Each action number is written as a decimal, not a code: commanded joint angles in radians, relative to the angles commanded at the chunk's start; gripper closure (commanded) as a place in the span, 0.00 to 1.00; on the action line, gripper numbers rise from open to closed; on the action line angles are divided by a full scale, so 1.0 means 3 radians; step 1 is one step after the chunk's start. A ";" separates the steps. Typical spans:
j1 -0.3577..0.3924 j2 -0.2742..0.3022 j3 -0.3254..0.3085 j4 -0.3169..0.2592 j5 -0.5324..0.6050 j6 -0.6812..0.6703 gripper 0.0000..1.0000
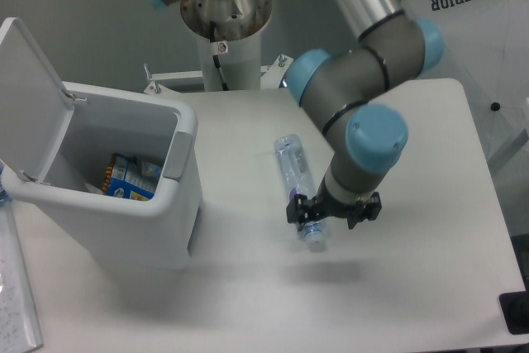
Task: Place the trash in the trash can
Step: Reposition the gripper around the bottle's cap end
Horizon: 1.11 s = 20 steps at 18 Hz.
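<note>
Half of the job looks done: the snack bag [131, 178] lies inside the open trash can [169, 225], while the bottle [297, 185] lies flat on the table [413, 270], with the gripper [332, 212] spread open over its cap end.

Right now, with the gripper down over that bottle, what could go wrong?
The gripper straddles the bottle near its cap end, not its middle, so once lifted the bottle may tilt or slip out. The bottle is round and lies loose on the table, so a finger touching first could roll it away. The trash can stands well off to the side, leaving a long carry.
</note>
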<state>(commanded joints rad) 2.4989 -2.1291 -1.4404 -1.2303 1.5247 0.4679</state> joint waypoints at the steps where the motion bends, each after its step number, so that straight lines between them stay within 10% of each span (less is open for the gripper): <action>1: -0.0010 -0.0020 -0.0005 0.0000 0.0005 0.0000 0.00; 11: -0.0128 -0.0220 -0.0005 0.0015 0.0291 -0.0031 0.01; 20: -0.0159 -0.0322 0.0005 0.0041 0.0471 -0.0056 0.28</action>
<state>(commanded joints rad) 2.4513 -2.2258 -1.4389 -1.2180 1.6659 0.4510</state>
